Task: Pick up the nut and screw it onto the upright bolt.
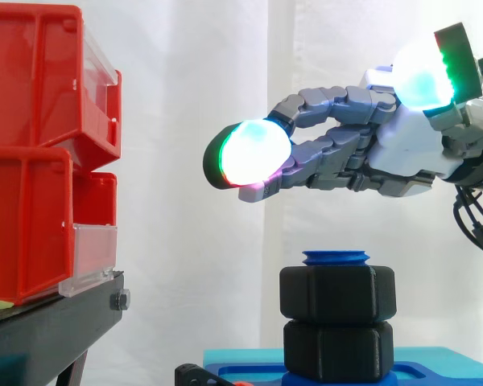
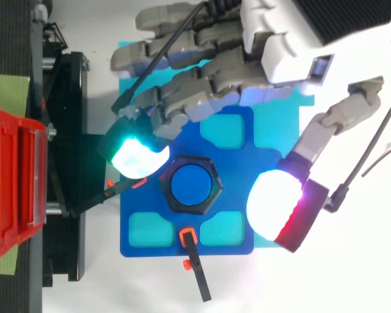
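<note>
Before a white curtain, red bins [image 1: 32, 145] sat on a black stand [image 1: 48, 330] at the left, and beside them a blue plate [image 2: 238, 182] carried the upright bolt [image 2: 190, 184]. Two black nuts were threaded on it, one stacked on the other: the upper nut [image 1: 338, 293] sat just under the bolt's blue tip and touched the lower nut [image 1: 338, 350]. The hand [image 1: 402, 153] hovered above the stack without touching it, its fingers stretched out and spread well apart from the thumb, holding nothing.
</note>
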`<control>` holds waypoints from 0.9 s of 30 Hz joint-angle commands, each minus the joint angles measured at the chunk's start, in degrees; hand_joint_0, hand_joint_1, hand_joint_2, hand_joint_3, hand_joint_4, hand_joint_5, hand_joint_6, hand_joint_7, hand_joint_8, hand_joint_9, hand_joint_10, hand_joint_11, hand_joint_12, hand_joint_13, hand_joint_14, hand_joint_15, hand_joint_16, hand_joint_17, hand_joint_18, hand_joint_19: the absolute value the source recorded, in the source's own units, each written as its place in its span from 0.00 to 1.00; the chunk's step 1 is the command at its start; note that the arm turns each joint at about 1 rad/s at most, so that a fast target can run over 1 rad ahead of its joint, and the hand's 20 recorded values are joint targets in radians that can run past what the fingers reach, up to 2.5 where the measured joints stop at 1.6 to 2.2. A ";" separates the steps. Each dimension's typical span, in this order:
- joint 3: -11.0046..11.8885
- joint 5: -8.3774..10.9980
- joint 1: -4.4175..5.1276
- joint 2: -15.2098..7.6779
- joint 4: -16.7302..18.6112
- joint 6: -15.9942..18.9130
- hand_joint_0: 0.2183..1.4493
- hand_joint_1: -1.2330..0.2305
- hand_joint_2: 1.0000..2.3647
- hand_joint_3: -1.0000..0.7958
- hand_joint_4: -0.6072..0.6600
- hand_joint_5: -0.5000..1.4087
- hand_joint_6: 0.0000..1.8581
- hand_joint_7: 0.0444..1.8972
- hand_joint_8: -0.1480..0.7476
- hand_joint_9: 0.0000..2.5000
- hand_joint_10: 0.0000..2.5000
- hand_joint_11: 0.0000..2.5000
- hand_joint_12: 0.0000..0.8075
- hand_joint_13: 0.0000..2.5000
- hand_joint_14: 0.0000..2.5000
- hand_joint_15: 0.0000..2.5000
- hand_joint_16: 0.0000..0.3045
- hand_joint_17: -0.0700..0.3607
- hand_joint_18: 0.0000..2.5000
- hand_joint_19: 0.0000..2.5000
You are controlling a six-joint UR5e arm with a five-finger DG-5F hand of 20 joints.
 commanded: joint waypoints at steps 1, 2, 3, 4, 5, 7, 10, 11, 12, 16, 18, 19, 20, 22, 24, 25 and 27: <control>-0.30 0.89 0.74 -0.21 0.86 -0.04 0.16 0.68 0.00 0.28 0.62 0.16 0.27 0.32 0.44 0.16 0.00 0.00 0.37 0.06 0.00 0.00 0.11 0.34 0.00 0.00; -0.30 1.60 1.09 -0.21 0.33 -0.39 0.16 0.68 0.00 0.28 0.62 0.16 0.27 0.32 0.44 0.16 0.00 0.00 0.37 0.06 0.00 0.00 0.11 0.34 0.00 0.00; -0.30 2.21 1.36 -0.21 -0.02 -0.74 0.16 0.68 0.00 0.28 0.62 0.16 0.27 0.32 0.44 0.16 0.00 0.00 0.37 0.06 0.00 0.00 0.11 0.34 0.00 0.00; -0.30 2.39 1.53 -0.30 -0.11 -1.01 0.16 0.68 0.00 0.28 0.62 0.16 0.27 0.32 0.44 0.16 0.00 0.00 0.37 0.06 0.00 0.00 0.11 0.34 0.00 0.00; -0.30 2.39 1.53 -0.30 -0.11 -1.01 0.16 0.68 0.00 0.28 0.62 0.16 0.27 0.32 0.44 0.16 0.00 0.00 0.37 0.06 0.00 0.00 0.11 0.34 0.00 0.00; -0.30 2.47 1.97 -1.88 0.16 -1.27 0.16 0.68 0.00 0.28 0.62 0.16 0.27 0.32 0.44 0.16 0.00 0.00 0.37 0.06 0.00 0.00 0.11 0.34 0.00 0.00; -0.30 2.65 2.59 -3.29 0.77 -1.27 0.16 0.68 0.00 0.28 0.62 0.16 0.27 0.32 0.44 0.16 0.00 0.00 0.37 0.06 0.00 0.00 0.11 0.34 0.00 0.00; -0.38 2.47 2.76 -3.29 0.69 -1.27 0.16 0.68 0.00 0.28 0.62 0.16 0.27 0.32 0.44 0.16 0.00 0.00 0.37 0.06 0.00 0.00 0.11 0.34 0.00 0.00; -0.38 2.47 2.94 -3.29 0.42 -1.27 0.16 0.68 0.00 0.28 0.62 0.16 0.27 0.32 0.44 0.16 0.00 0.00 0.37 0.06 0.00 0.00 0.11 0.34 0.00 0.00; -0.38 2.30 3.29 -3.29 -1.34 -1.80 0.16 0.69 0.00 0.28 0.62 0.16 0.27 0.32 0.45 0.16 0.00 0.00 0.37 0.06 0.00 0.00 0.11 0.34 0.00 0.00; -0.38 2.21 3.47 -3.29 -1.42 -2.06 0.16 0.69 0.00 0.28 0.63 0.16 0.27 0.33 0.45 0.16 0.00 0.00 0.37 0.06 0.00 0.00 0.11 0.34 0.00 0.00; -0.38 2.12 3.47 -3.37 -1.42 -2.06 0.16 0.69 0.00 0.28 0.63 0.16 0.27 0.33 0.45 0.16 0.00 0.00 0.37 0.06 0.00 0.00 0.11 0.34 0.00 0.00; -0.30 2.04 3.47 -3.29 -1.42 -2.06 0.16 0.69 0.00 0.28 0.63 0.16 0.27 0.33 0.45 0.16 0.00 0.00 0.37 0.06 0.00 0.00 0.11 0.33 0.00 0.00; -0.38 1.86 3.47 -3.29 -1.34 -2.15 0.16 0.69 0.00 0.28 0.63 0.16 0.27 0.34 0.45 0.16 0.00 0.00 0.37 0.06 0.00 0.00 0.11 0.33 0.00 0.00; -0.38 1.77 3.47 -3.37 -1.25 -2.24 0.16 0.69 0.00 0.28 0.63 0.16 0.27 0.35 0.45 0.16 0.00 0.00 0.37 0.07 0.00 0.00 0.11 0.33 0.00 0.00; -0.30 1.77 3.47 -3.37 -1.25 -2.33 0.16 0.69 0.00 0.28 0.63 0.16 0.27 0.35 0.45 0.16 0.00 0.00 0.37 0.07 0.00 0.00 0.11 0.33 0.00 0.00; -0.38 1.68 3.47 -3.37 -1.25 -2.50 0.16 0.69 0.00 0.28 0.63 0.16 0.27 0.35 0.45 0.16 0.00 0.00 0.37 0.07 0.00 0.00 0.11 0.33 0.00 0.00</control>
